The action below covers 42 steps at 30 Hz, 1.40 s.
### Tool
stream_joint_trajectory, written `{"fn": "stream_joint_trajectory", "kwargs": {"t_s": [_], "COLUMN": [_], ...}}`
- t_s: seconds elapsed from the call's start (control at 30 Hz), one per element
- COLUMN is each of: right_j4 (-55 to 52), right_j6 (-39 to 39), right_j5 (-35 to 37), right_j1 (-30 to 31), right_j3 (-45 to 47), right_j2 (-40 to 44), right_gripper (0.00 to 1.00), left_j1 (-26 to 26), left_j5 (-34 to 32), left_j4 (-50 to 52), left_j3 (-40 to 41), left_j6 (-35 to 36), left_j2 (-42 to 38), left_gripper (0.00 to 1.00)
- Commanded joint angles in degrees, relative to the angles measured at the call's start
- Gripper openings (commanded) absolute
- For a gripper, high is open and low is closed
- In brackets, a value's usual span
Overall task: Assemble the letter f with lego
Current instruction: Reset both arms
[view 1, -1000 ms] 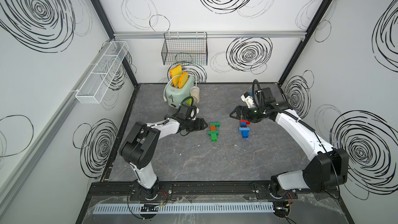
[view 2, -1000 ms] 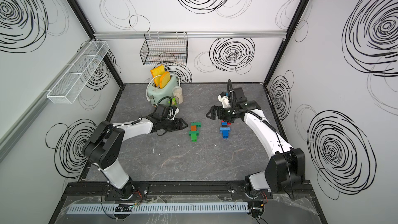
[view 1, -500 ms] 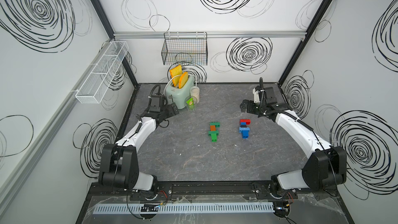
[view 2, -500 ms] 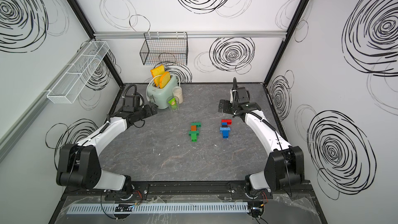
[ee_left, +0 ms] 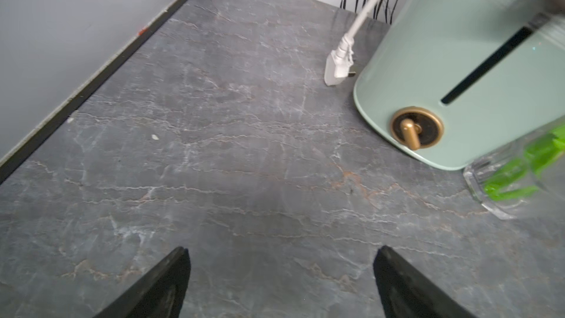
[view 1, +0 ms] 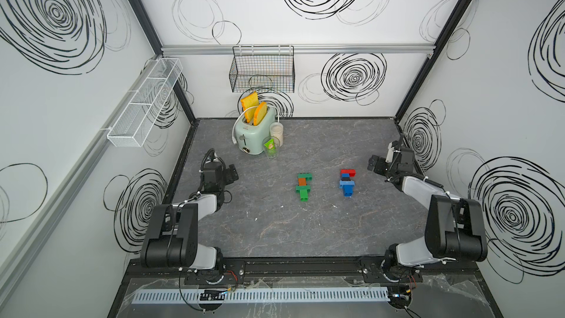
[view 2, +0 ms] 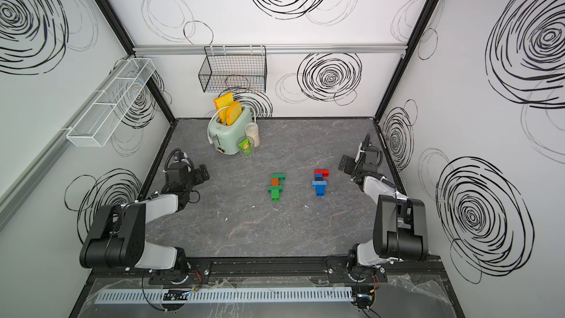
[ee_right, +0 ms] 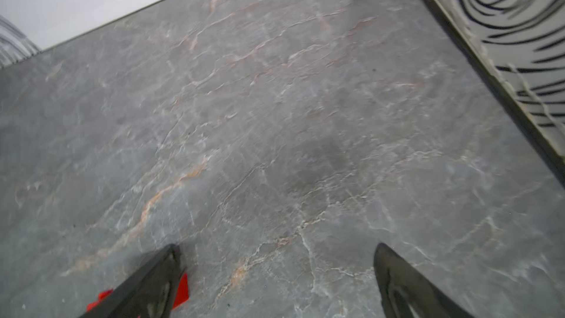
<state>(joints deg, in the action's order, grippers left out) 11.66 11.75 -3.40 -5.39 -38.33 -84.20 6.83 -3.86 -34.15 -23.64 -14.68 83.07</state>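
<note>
Showing lego [view 1: 303,187] lying mid table [view 1: 275,234] as two separate clusters side by side, green cluster [view 2: 276,187] with one orange-brown brick, red-black-blue cluster [view 1: 347,183], left jaws and right jaws hanging spread wide, pinching nothing, well away at the sides.

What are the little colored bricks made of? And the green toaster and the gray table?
The lego bricks look like hard plastic: solid bright colors and blocky shapes. The toaster seems to be painted metal or plastic, smooth mint-green with a soft sheen. The table looks like gray veined stone, though it may be a printed surface.
</note>
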Motion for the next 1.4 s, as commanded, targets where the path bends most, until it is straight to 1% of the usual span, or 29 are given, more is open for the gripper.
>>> {"fn": "stream_joint_trajectory", "kwargs": {"t_s": [0.0, 0.03, 0.07, 0.1, 0.13, 0.17, 0.2, 0.23, 0.27, 0.3, 0.33, 0.37, 0.4, 0.43, 0.47, 0.5, 0.53, 0.57, 0.6, 0.63, 0.67, 0.7, 0.73, 0.77, 0.8, 0.83, 0.87, 0.93, 1.37], "right_j4": [25.3, 31.7, 32.5, 33.6, 34.3, 34.7, 37.7, 38.9, 43.1, 44.4, 43.1, 45.2, 44.7, 41.4, 43.7, 42.3, 43.5, 47.9, 51.3, 61.7, 67.0, 61.8, 56.4, 60.5, 61.9, 58.9, 58.1, 58.0, 57.1], "right_j6": [-2.3, -2.4, -4.7, -5.5, -6.2, -6.5, -5.4, -5.9, -5.8, -6.5, -6.5, -6.2, -7.2, -10.1, -12.4, -13.9, -14.6, -14.2, -12.9, -12.3, -12.1, -12.6, -12.3, -11.8, -11.7, -12.1, -12.6, -12.4, -12.1], "right_j5": [-4.5, -6.3, -6.5, -5.3, -6.5, -6.9, -7.2, -9.3, -10.0, -10.4, -9.8, -10.2, -11.6, -13.3, -13.1, -11.5, -9.1, -6.3, -2.4, 0.6, 2.2, 2.8, 0.9, -0.5, -0.4, 0.1, 0.0, -1.0, -1.7], "right_j1": [-1.4, -2.0, -2.0, -1.9, -2.6, -3.0, -3.4, -3.8, -3.5, -3.2, -3.1, -3.1, -2.6, -1.0, 1.2, 2.4, 3.6, 4.1, 4.3, 4.9, 5.5, 5.8, 4.9, 4.2, 4.3, 4.5, 4.9, 4.4, 3.9], "right_j3": [8.5, 12.2, 13.5, 14.4, 15.2, 15.7, 16.9, 17.4, 18.5, 18.7, 17.9, 17.9, 17.2, 15.7, 15.9, 16.0, 17.1, 19.9, 22.2, 26.6, 28.1, 26.5, 24.9, 25.7, 26.4, 26.0, 25.7, 25.3, 24.6], "right_j2": [3.1, 3.6, 3.8, 3.0, 2.1, 1.5, 1.0, 1.4, 1.3, 0.8, -0.2, -2.0, -2.6, -3.0, -4.0, -3.0, -2.0, -1.5, -0.8, -2.8, -4.8, -3.5, -2.2, -3.5, -3.6, -2.3, -1.9, -2.2, -2.8], "right_gripper": [0.99, 0.99, 0.99, 0.99, 0.99, 0.99, 0.99, 0.99, 0.99, 0.99, 0.99, 0.99, 0.99, 0.99, 0.99, 0.99, 0.99, 0.99, 0.99, 0.99, 0.99, 0.99, 0.99, 0.99, 0.99, 0.99, 0.99, 0.99, 0.99], "left_j1": [5.4, 5.4, 4.7, 3.0, -0.3, -3.8, -7.9, -9.6, -9.2, -8.1, -7.6, -8.0, -8.5, -8.8, -9.3, -10.7, -12.6, -12.5, -12.4, -12.4, -12.1, -12.3, -12.7, -12.7, -12.7, -12.8, -12.7, -12.7, -12.6], "left_j5": [11.0, 10.9, 11.4, 11.4, 10.9, 8.8, 4.7, 0.9, 0.3, 1.4, 1.8, 0.5, -1.2, -2.8, -5.3, -10.0, -16.3, -16.0, -15.3, -14.7, -13.7, -13.8, -14.2, -14.2, -14.2, -14.2, -14.2, -14.1, -14.0], "left_j4": [-24.9, -25.0, -24.3, -23.7, -23.3, -23.7, -26.3, -24.8, -24.2, -23.2, -23.7, -24.9, -26.1, -28.1, -31.6, -36.5, -45.8, -53.1, -47.2, -41.0, -44.9, -44.9, -43.5, -43.8, -43.8, -43.3, -42.5, -42.7, -42.5], "left_j3": [4.3, 4.2, 3.6, 2.8, 2.3, 2.3, 3.1, 2.5, 1.9, 1.5, 2.0, 2.7, 3.4, 4.9, 6.7, 9.7, 14.5, 16.4, 14.3, 12.0, 13.3, 13.2, 13.1, 13.2, 13.3, 13.2, 13.0, 13.1, 13.1], "left_j6": [-0.5, -0.4, 0.5, 2.8, 6.7, 10.5, 14.1, 15.1, 14.4, 13.4, 12.6, 12.5, 12.7, 12.5, 12.4, 12.2, 11.9, 12.1, 11.9, 12.1, 12.2, 12.5, 12.7, 12.7, 12.7, 12.7, 12.6, 12.6, 12.6], "left_j2": [0.2, 0.2, 0.4, 0.4, 0.3, 0.6, 1.6, 1.4, 1.9, 2.0, 1.7, 1.4, 1.1, 0.7, 0.4, 0.3, 1.7, 3.4, 2.2, 1.6, 2.4, 2.3, 1.8, 1.7, 1.5, 1.4, 1.1, 1.2, 1.1], "left_gripper": [0.98, 0.98, 0.98, 0.98, 0.98, 0.98, 0.98, 0.98, 0.98, 0.98, 0.98, 0.98, 0.98, 0.98, 0.98, 0.98, 0.98, 0.98, 0.98, 0.98, 0.98, 0.98, 0.98, 0.98, 0.98, 0.98, 0.98, 0.98, 0.98]}}
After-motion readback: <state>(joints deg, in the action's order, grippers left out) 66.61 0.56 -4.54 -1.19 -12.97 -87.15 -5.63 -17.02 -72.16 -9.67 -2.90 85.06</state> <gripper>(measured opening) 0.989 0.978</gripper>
